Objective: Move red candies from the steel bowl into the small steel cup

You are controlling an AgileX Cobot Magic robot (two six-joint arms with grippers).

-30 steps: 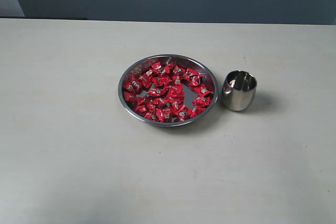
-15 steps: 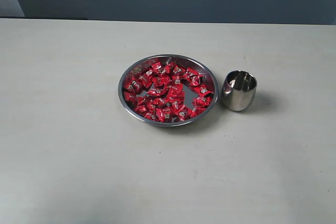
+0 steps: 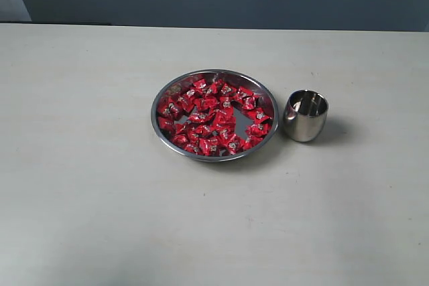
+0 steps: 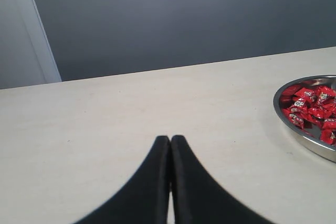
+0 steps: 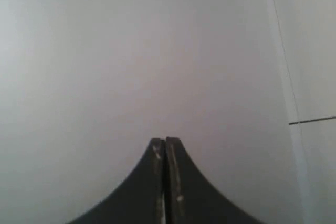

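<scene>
Exterior view showed the table (image 3: 80, 199) bearing the steel bowl (image 3: 214, 159), the small steel cup (image 3: 305, 117) just beside it, the red candies (image 3: 211, 115) spread in the bowl. The bowl lay ahead of the left gripper (image 4: 170, 140), well apart; the right gripper (image 5: 165, 141) faced none of them. Both jaws were pressed together; opening first, then taking one rim-side candy, seemed wisest.
</scene>
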